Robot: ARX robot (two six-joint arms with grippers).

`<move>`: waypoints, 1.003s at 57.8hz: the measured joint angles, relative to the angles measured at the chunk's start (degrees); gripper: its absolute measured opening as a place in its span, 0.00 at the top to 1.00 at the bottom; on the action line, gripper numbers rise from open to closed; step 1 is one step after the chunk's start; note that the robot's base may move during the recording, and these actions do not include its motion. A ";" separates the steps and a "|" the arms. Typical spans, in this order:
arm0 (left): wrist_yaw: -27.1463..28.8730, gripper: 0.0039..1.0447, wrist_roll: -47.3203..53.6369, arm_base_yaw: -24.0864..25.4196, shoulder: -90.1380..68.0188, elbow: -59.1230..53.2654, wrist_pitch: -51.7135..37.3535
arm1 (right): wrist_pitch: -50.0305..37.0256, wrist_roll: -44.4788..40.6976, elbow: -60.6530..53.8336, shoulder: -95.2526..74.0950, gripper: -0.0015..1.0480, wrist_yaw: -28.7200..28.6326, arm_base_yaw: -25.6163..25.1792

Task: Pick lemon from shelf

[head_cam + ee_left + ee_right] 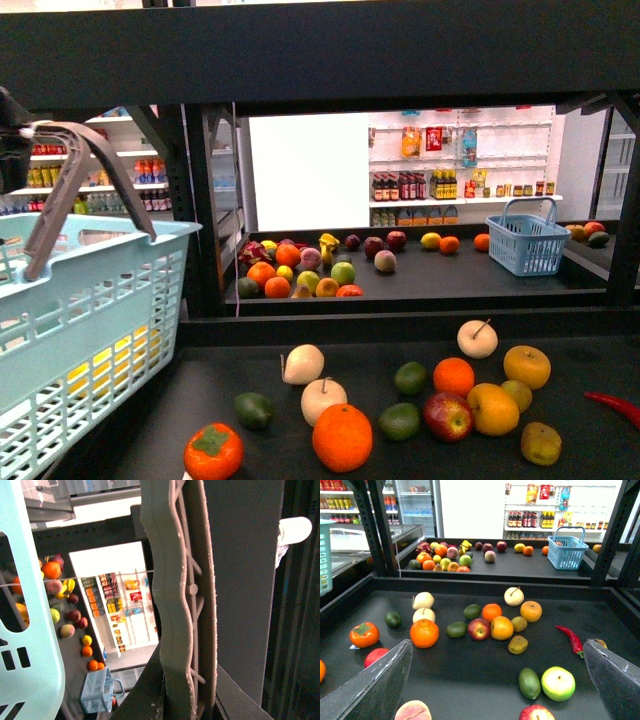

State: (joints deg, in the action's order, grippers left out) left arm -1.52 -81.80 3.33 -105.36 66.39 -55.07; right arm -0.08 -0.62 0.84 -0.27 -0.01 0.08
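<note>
Lemon first: I think it is the dull yellow, lumpy fruit (541, 443) (518, 644), but I cannot be sure. It lies on the low front deck of the big black metal shelf (200, 400) (600, 610), about midway from front to back and over toward the right side. It sits at the end of a bunch of fruit. A round orange-yellow fruit (493, 408) (501, 628) is just beside it. A long red chili pepper (612, 405) (571, 639) lies closer to the right edge, apart from it.

My right gripper (497, 642) hangs over the front of this deck. Its two grey fingers (380, 685) are spread far apart and have nothing in them. The yellow fruit is between them but further in, and they do not touch it.

My left gripper (12, 140) is up at the left side. It is closed around the grey plastic handle (90, 150) (175, 605) of a light blue plastic basket (90, 300) (30, 605). The basket hangs by the left edge of the shelf.

More fruit lies on the deck behind, and a small blue basket (527, 238) (564, 552) stands near its right end.
</note>
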 joint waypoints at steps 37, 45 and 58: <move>-3.82 0.90 -4.87 14.73 -5.66 -1.42 -15.45 | 0.00 0.00 0.00 0.00 0.02 0.00 0.00; -4.11 0.90 -5.97 16.22 -5.90 -3.37 -18.23 | 0.00 0.00 0.00 0.00 0.02 0.00 0.00; -4.55 0.90 -6.93 17.68 -7.76 -5.75 -20.68 | 0.00 0.00 0.00 0.00 0.02 -0.02 0.00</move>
State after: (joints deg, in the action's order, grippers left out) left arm -6.07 -88.73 21.02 -113.12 60.64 -75.75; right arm -0.08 -0.62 0.84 -0.27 -0.03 0.08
